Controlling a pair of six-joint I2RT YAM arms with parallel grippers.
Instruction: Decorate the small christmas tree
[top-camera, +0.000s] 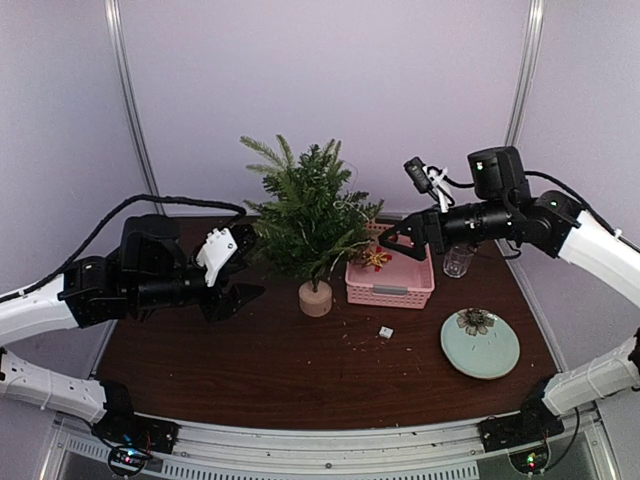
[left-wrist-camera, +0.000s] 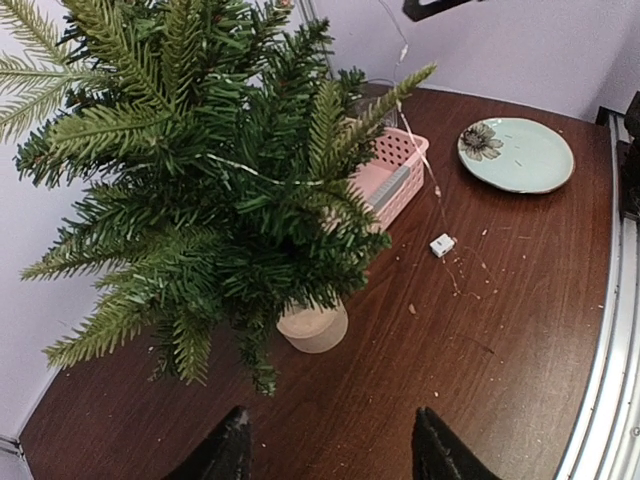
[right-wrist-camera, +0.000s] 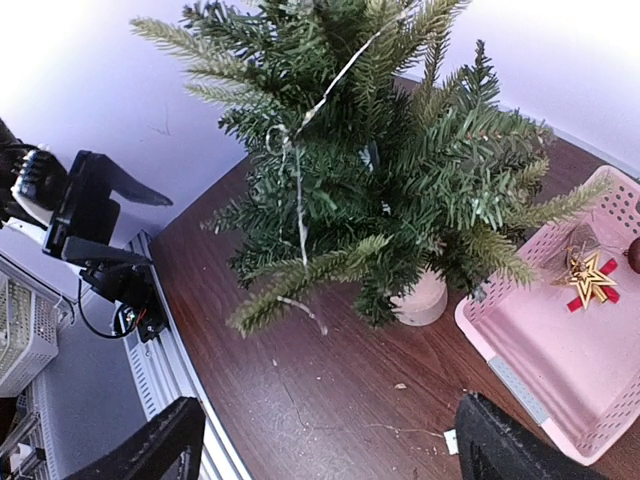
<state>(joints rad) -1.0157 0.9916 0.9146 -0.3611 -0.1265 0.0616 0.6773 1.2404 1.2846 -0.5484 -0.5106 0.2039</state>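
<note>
Evidently light and springy, the small christmas tree (top-camera: 312, 215) stands mid-table, just left of the pink basket (top-camera: 390, 296); its stump (top-camera: 316, 298) looks the firmest hold. Flanking it, the left gripper (left-wrist-camera: 330, 450) and right gripper (right-wrist-camera: 330, 450) hang with jaws apart, empty.

One tree (top-camera: 310, 222); right of it one pink basket (top-camera: 390, 298), plate (top-camera: 497, 362), glass (top-camera: 458, 262), white box (top-camera: 386, 332) each; one star (right-wrist-camera: 586, 281), maybe one red ball (right-wrist-camera: 633, 256).

The small christmas tree (left-wrist-camera: 210, 170) hogs most of the shot, its pale stump base (left-wrist-camera: 312, 326) sitting flat on the brown table (left-wrist-camera: 420, 400). The pink basket (left-wrist-camera: 395, 175) is just right of it, with a tiny white box (left-wrist-camera: 442, 244) near that and a green plate (left-wrist-camera: 516, 155) further right. The left tool (left-wrist-camera: 335, 455) is about half open, nothing in it.
</note>
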